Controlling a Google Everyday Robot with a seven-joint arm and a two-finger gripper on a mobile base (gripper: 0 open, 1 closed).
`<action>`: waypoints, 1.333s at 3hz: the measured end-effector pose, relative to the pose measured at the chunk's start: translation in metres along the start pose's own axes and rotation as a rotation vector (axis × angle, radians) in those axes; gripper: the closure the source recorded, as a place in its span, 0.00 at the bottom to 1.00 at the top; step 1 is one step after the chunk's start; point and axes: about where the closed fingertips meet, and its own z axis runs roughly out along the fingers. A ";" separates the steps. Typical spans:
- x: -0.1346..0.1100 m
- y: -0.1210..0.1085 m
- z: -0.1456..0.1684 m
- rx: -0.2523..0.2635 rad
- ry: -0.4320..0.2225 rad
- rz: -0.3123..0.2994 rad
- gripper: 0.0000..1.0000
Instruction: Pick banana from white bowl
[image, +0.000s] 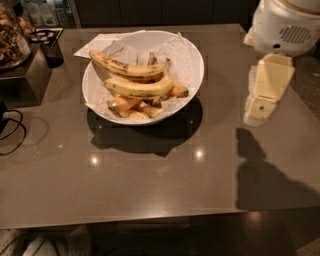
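Note:
The white bowl, lined with crinkled white paper, stands on the far left half of the brown table. The banana, plump, curved and mostly clean yellow, lies across the bowl's middle. A slimmer, dark-spotted banana lies just behind it. Small orange-yellow cut pieces lie under and in front of both. My gripper, cream-coloured, hangs at the right over the table, well to the right of the bowl and apart from it. It holds nothing that I can see.
The table is dark brown and glossy. A dark stand with a glass jar and a small black cup are at the far left. A black cable lies at the left edge. White paper lies behind the bowl.

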 end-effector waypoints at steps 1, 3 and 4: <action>-0.032 -0.008 0.007 -0.028 -0.004 -0.062 0.00; -0.080 -0.011 0.002 0.004 -0.073 -0.168 0.00; -0.122 -0.005 0.004 -0.003 -0.083 -0.282 0.18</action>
